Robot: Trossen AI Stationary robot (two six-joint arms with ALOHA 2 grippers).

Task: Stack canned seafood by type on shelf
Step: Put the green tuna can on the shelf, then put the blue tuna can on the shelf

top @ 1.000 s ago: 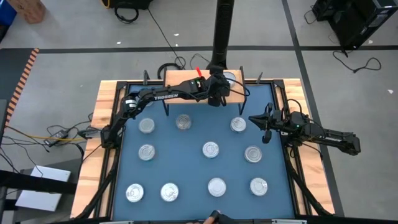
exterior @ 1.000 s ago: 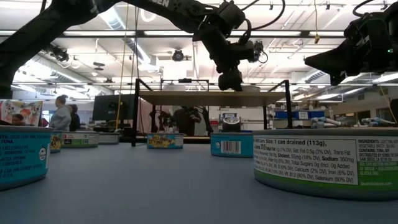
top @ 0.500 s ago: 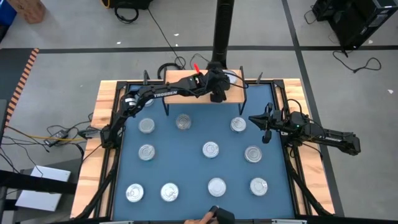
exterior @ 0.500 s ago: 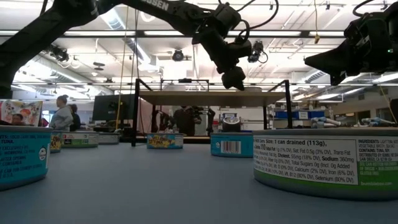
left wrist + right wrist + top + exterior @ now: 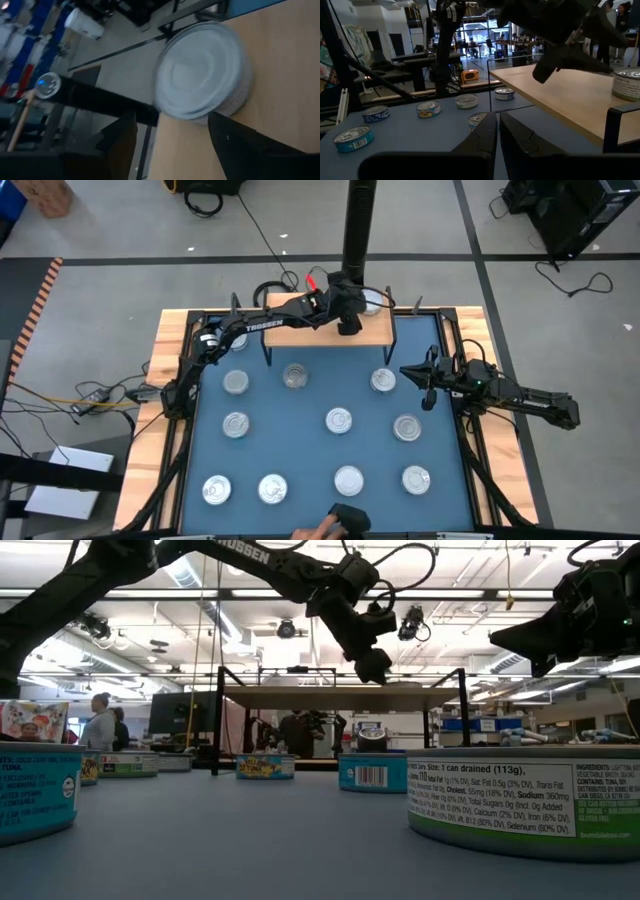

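While the big blue mat with wooden edges (image 5: 310,450) covers most of the table, the small light-wood shelf on thin black legs (image 5: 300,333) stands at its far edge. The long dark left arm reaches across from the left side, and its left gripper (image 5: 348,320) hangs just above the shelf board. Its two dark fingers (image 5: 240,145) are spread apart and hold nothing. One round flat tin with a shiny silver top (image 5: 197,90) sits on the shelf, near the board's far right corner, just beside the spread fingers and not touched by them.

The dark right arm waits over the right side of the mat, and its right gripper (image 5: 428,392) has its fingers pressed together, with nothing between them.

Eleven more silver-topped tins (image 5: 338,420) lie spread out on the mat, well apart from each other. From table height, some show blue side labels (image 5: 372,772) and one close tin has a white and green label (image 5: 520,802).

At the near edge of the table, a person's hand (image 5: 320,528) shows beside a dark thing.
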